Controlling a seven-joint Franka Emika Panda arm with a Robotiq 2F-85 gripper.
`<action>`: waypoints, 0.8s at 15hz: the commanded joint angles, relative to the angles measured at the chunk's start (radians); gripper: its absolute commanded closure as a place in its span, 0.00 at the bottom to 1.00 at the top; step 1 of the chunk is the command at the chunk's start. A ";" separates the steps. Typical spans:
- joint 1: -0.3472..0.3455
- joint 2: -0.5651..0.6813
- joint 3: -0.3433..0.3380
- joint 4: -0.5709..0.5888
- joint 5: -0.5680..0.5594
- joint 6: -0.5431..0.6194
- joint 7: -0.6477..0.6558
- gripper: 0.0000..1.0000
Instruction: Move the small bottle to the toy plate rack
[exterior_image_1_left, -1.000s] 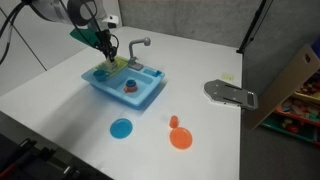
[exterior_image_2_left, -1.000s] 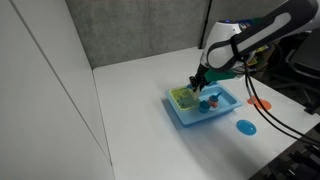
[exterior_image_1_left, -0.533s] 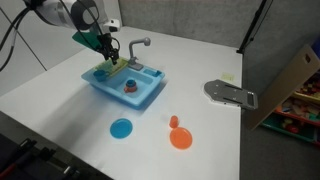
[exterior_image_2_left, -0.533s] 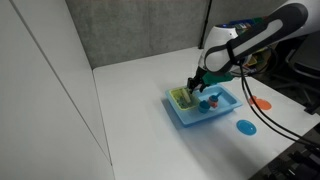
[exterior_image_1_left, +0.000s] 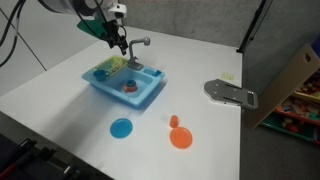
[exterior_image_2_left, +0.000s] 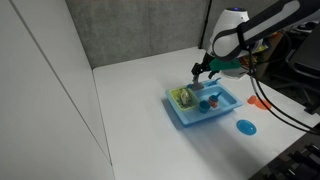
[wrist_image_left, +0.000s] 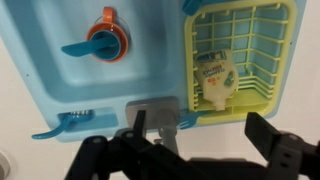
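1. As the wrist view shows, the small bottle (wrist_image_left: 215, 80) lies flat inside the toy plate rack (wrist_image_left: 270, 40), label up.
2. In both exterior views the rack forms the left end of the blue sink (exterior_image_1_left: 140, 95).
3. I see the gripper (wrist_image_left: 185, 158) with its fingers (wrist_image_left: 282, 150) spread apart, holding nothing.
4. It hovers above the sink's far edge, near the grey tap (exterior_image_1_left: 140, 43), clear of the bottle.

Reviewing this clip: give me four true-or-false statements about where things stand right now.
1. The small bottle lies in the toy plate rack. True.
2. The gripper is shut on the small bottle. False: it is open and empty, above the sink.
3. The orange plate sits inside the sink. False: it lies on the table, apart from the sink.
4. A blue disc lies on the table. True.
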 joint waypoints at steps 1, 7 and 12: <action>-0.004 -0.126 -0.032 -0.085 -0.040 -0.063 0.023 0.00; -0.037 -0.306 -0.044 -0.166 -0.090 -0.252 0.017 0.00; -0.079 -0.449 -0.027 -0.210 -0.108 -0.414 -0.020 0.00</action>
